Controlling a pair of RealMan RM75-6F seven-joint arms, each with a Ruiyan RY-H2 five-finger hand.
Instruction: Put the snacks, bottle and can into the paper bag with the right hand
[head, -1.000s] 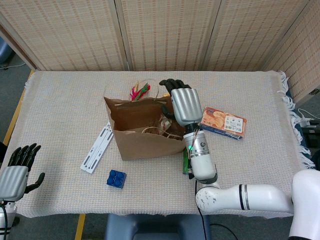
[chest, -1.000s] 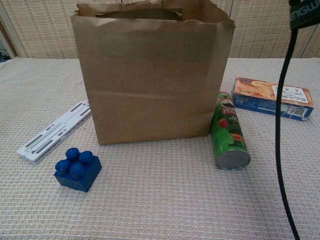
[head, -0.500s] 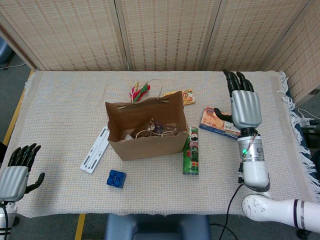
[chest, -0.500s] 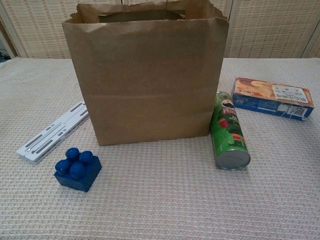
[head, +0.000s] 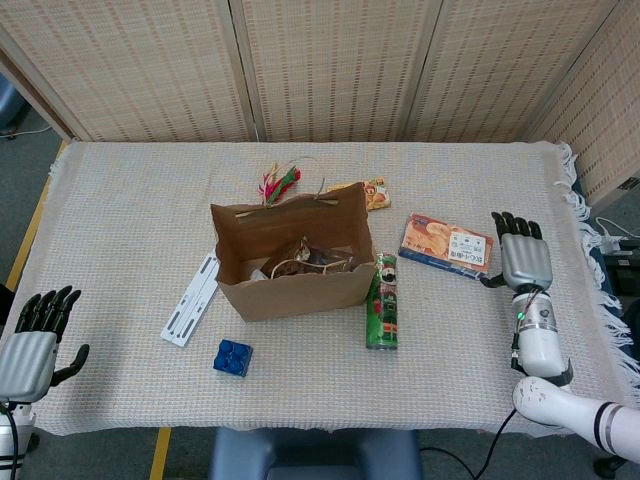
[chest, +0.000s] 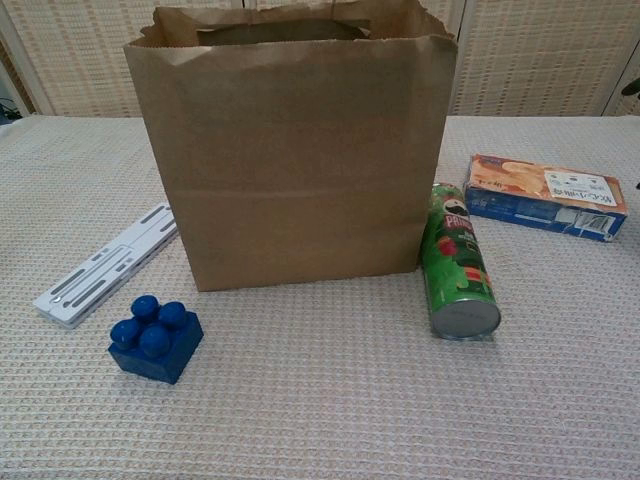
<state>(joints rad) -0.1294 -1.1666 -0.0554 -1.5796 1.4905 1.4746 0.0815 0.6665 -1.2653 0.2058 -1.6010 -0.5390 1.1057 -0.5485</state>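
The brown paper bag (head: 287, 285) (chest: 290, 160) stands open mid-table, with a dark packet and other items (head: 303, 256) inside. A green chip can (head: 381, 306) (chest: 458, 266) lies on its side just right of the bag. An orange and blue snack box (head: 447, 245) (chest: 545, 195) lies flat further right. A small orange snack packet (head: 368, 192) rests behind the bag. My right hand (head: 523, 263) hovers right of the box, fingers straight and apart, holding nothing. My left hand (head: 35, 336) is at the near left edge, empty, fingers spread.
A white slotted strip (head: 193, 298) (chest: 105, 265) lies left of the bag and a blue toy brick (head: 232, 357) (chest: 155, 338) sits in front of it. A red and green feathery item (head: 278, 183) lies behind the bag. The cloth's fringe (head: 578, 195) marks the right edge.
My right hand has left the top of the bag and swung right and back toward the near right corner, empty. The bag's rim has sprung back upright. Left hand unmoved.
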